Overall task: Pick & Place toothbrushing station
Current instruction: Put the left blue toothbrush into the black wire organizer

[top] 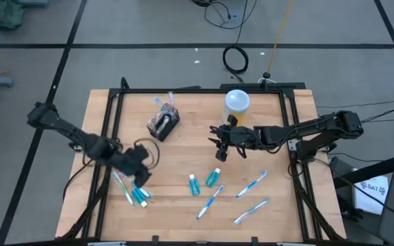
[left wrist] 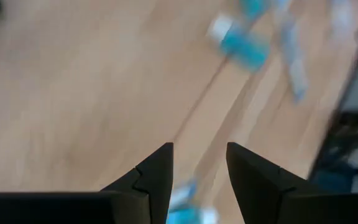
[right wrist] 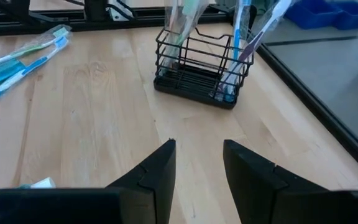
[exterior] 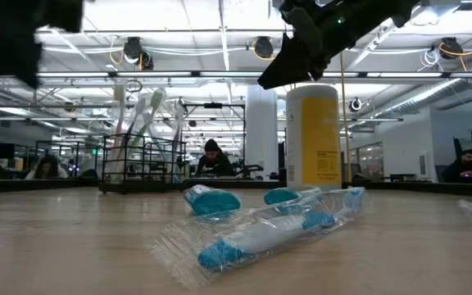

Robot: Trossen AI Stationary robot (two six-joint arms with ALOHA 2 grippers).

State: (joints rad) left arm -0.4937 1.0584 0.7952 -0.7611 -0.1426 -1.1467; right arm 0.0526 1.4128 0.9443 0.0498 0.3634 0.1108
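The black wire basket (top: 163, 124) (right wrist: 199, 65) stands at the table's far left-middle with a few wrapped toothbrushes upright in it. A few toothbrushes (top: 130, 191) lie at the near left, and my left gripper (top: 141, 176) (left wrist: 199, 171) hovers open just over them, a blue-and-white piece (left wrist: 188, 208) showing below its fingers. More toothbrushes (top: 209, 202) (top: 252, 184) (top: 252, 210) and two teal tubes (top: 193, 184) (top: 213, 178) lie near the middle. My right gripper (top: 221, 147) (right wrist: 197, 165) hangs open above the table's centre, facing the basket.
A tall white-and-yellow canister (top: 237, 102) (exterior: 314, 135) stands at the far middle, just behind my right arm. A black frame (top: 293, 123) rims the wooden table. Bare wood lies between the basket and the loose toothbrushes.
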